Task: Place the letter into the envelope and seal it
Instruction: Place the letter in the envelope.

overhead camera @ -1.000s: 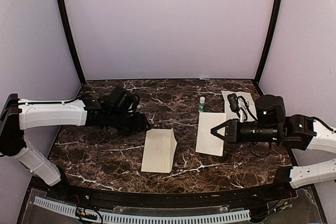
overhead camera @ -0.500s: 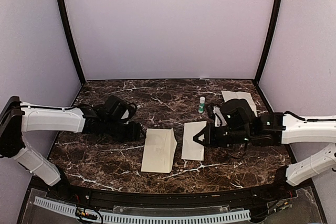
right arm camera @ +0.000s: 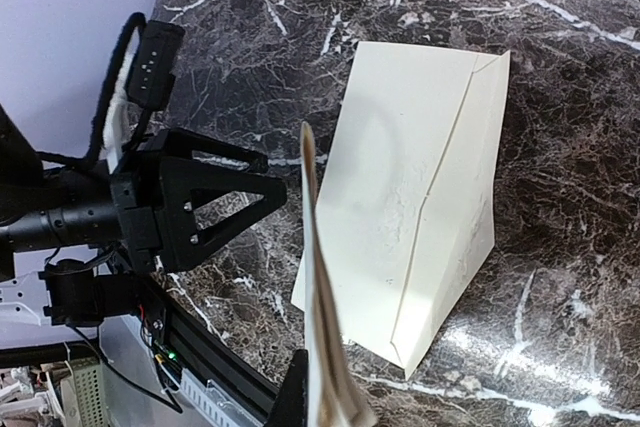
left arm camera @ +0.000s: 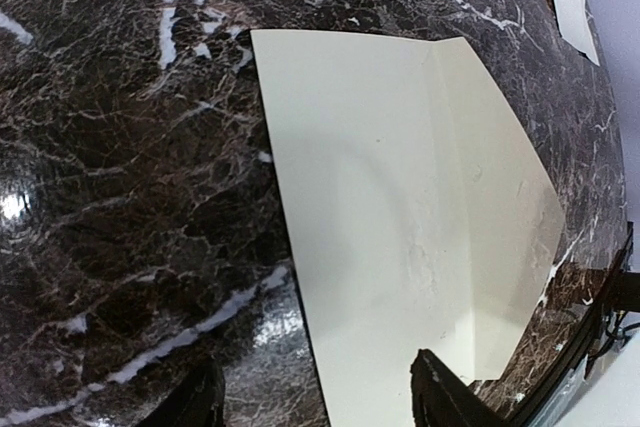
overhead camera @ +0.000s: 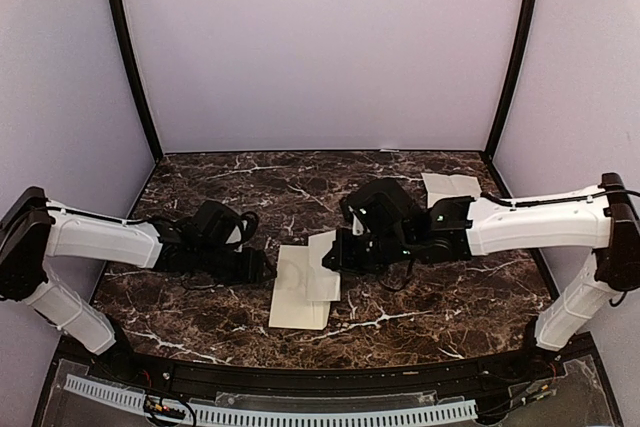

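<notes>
Top external view: the envelope (overhead camera: 290, 302) lies flat on the dark marble table (overhead camera: 430, 297), near the front and in the middle, with its flap open and pointing right. The letter (overhead camera: 322, 272) is over the right part of the envelope, on the flap side. The right gripper (overhead camera: 333, 259) has its jaws closed tight on the letter's right edge. The left gripper (overhead camera: 262, 265) sits low, just beside the envelope's left edge; from up here I cannot tell how wide its jaws are. One more sheet of paper (overhead camera: 452, 185) lies far back on the right, well apart from the rest. Left wrist view: the envelope fills the middle, flat on the marble, with its fold line running down it and the flap on the right side. Two dark fingertips (left arm camera: 440, 399) poke in at the bottom, wide apart, with nothing held between them — the envelope's near corner shows in the gap, and I cannot tell if they touch the paper. Right wrist view: the letter is seen from its edge, a thin strip going up from the bottom, pinched in the right gripper's closed jaws. Past it lies the envelope, flap open to the right. I cannot tell if the letter touches it. The left gripper shows on the left, near the envelope's edge — its jaws are open and empty.
</notes>
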Motion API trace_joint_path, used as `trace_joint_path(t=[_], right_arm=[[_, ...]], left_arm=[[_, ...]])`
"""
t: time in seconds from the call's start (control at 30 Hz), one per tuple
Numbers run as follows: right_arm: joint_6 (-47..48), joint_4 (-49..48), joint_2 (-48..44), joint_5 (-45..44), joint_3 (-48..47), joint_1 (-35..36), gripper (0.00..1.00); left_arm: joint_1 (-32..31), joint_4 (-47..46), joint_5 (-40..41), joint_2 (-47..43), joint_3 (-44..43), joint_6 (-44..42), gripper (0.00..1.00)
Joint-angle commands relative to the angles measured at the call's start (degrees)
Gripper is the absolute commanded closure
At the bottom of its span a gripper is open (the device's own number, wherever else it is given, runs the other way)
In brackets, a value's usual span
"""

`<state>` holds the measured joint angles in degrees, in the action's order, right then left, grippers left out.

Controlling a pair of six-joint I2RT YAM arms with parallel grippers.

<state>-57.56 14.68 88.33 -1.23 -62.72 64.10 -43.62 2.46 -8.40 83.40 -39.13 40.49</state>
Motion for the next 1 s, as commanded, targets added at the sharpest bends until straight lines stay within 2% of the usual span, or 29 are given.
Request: trace_joint_path(t=[0.0, 0.17, 0.43, 0.73, 0.97], right_arm=[[-0.2, 0.4, 2.6, 3.0, -1.4, -2.1, 1.00], [0.9, -0.3, 3.6, 6.1, 0.8, -5.0, 1.00], [3.3, -3.2, 5.5, 11.3, 4.2, -7.9, 1.00], [4.5, -2.8, 8.9, 10.2, 3.6, -9.2, 1.00], [3.1, -6.7, 9.1, 11.4, 7.4, -10.0, 1.00]], left_arm=[[0.2, -6.3, -4.3, 1.9, 0.7, 0.9, 0.40], [0.3, -6.7, -5.0, 3.5, 1.0, 0.8, 0.45], [0.2, -6.5, -6.5, 4.0, 1.7, 0.6, 0.47], [0.3, -5.4, -7.2, 5.2, 1.6, -0.1, 0.50], [0.2, -5.6, -7.6, 5.6, 2.8, 0.6, 0.55]])
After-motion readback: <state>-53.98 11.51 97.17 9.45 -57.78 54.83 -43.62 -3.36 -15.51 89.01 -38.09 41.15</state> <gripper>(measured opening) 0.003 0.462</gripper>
